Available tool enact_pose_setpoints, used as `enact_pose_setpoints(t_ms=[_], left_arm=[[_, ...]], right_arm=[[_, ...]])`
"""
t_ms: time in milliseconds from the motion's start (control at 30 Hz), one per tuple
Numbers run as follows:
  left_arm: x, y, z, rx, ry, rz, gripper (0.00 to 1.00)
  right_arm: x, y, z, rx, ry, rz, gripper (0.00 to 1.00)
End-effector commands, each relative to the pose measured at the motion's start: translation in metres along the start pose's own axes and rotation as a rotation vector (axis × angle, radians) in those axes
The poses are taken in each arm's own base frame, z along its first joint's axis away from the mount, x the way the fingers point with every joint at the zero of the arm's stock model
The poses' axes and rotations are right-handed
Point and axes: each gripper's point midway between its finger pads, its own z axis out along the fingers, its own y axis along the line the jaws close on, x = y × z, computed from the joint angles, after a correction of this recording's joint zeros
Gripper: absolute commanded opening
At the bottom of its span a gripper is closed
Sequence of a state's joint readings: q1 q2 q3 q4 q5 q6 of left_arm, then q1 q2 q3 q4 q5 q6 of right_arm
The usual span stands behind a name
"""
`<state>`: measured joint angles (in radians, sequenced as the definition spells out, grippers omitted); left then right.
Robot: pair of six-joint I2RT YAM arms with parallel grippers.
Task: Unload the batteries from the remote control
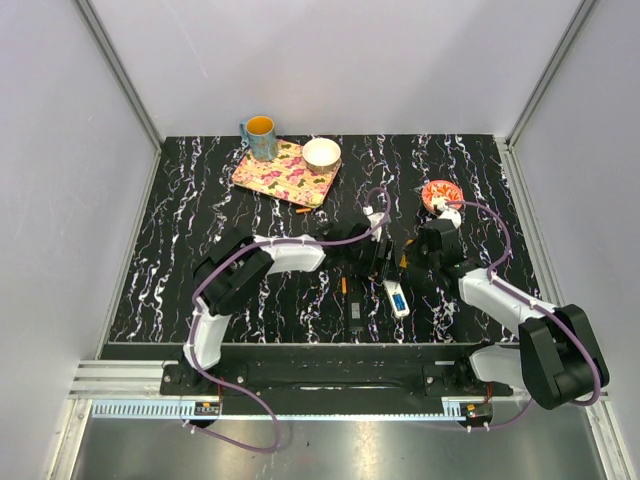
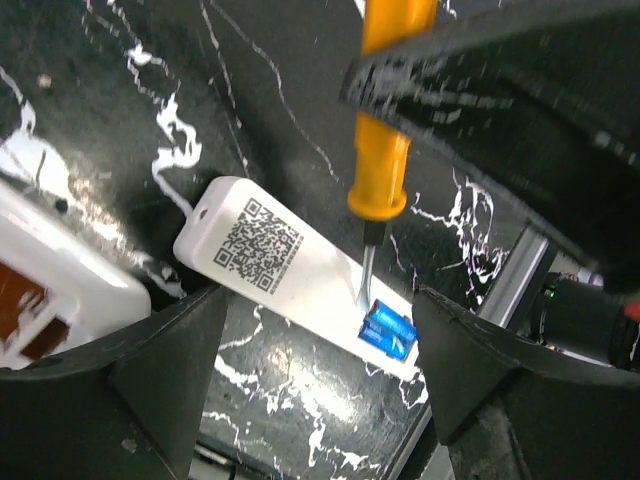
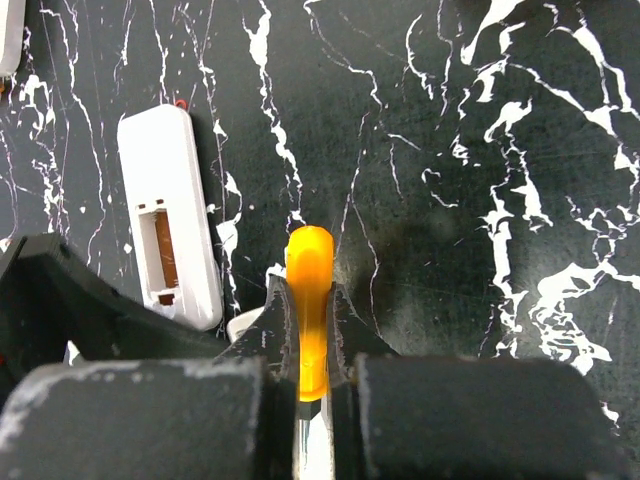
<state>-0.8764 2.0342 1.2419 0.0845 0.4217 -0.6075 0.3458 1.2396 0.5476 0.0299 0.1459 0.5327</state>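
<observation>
Left wrist: my left tool (image 2: 320, 385) spread wide astride white remote (image 2: 262, 247); my right tool (image 3: 311, 322) clamps orange screwdriver (image 2: 386, 150), tip at blue batteries (image 2: 389, 331).

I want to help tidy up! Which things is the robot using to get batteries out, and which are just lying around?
For the job: white plastic remote control with a square code sticker; blue cylindrical batteries inside it; orange-handled screwdriver; right gripper clamped on that screwdriver.

Just lying about: teal mug; flowery flat tray; white round bowl; small red patterned dish; flat black bar.
</observation>
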Motion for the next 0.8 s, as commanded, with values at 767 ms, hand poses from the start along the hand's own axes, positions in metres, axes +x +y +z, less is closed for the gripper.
enact_pose_setpoints(t_ms=[767], left_arm=[[-0.026, -0.031, 0.003, -0.009, -0.056, 0.187, 0.79]], right_arm=[[-0.085, -0.028, -0.062, 0.174, -0.333, -0.019, 0.00]])
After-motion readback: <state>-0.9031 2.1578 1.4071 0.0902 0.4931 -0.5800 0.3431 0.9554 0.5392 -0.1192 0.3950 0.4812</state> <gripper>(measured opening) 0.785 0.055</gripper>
